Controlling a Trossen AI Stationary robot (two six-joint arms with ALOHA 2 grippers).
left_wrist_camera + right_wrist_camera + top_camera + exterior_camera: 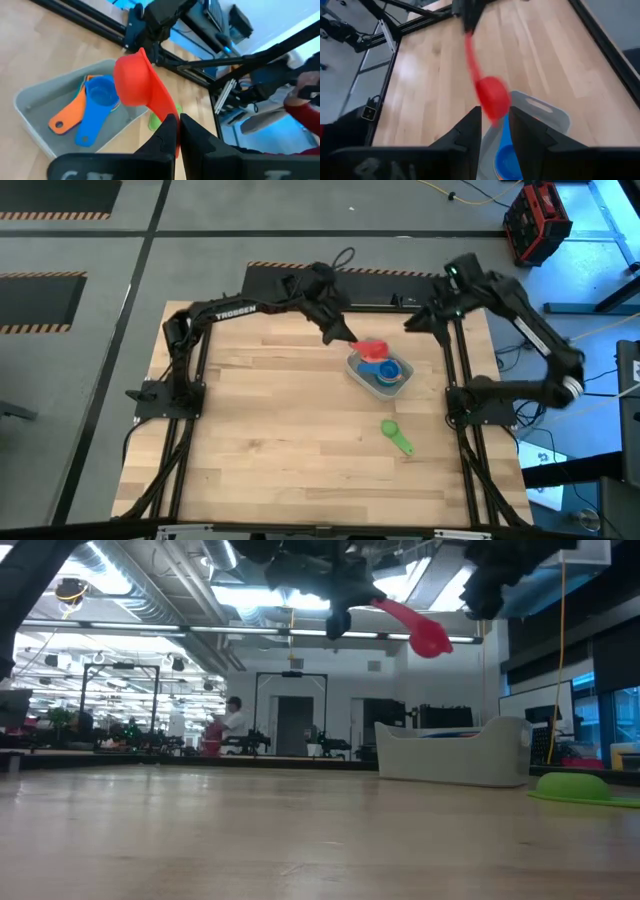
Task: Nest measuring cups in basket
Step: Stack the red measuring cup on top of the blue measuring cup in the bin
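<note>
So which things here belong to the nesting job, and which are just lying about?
Job:
- red plastic measuring cup, held in left claw
- pale grey plastic basket
- blue cup, orange cup and teal cup inside
- green cup on table

Lying about:
- red-black crate on floor

Five measuring cups show, red (372,349), blue (388,370), orange (67,117), teal, green (396,436), and one basket (358,370).

"TROSSEN" on the left arm (235,310)
</note>
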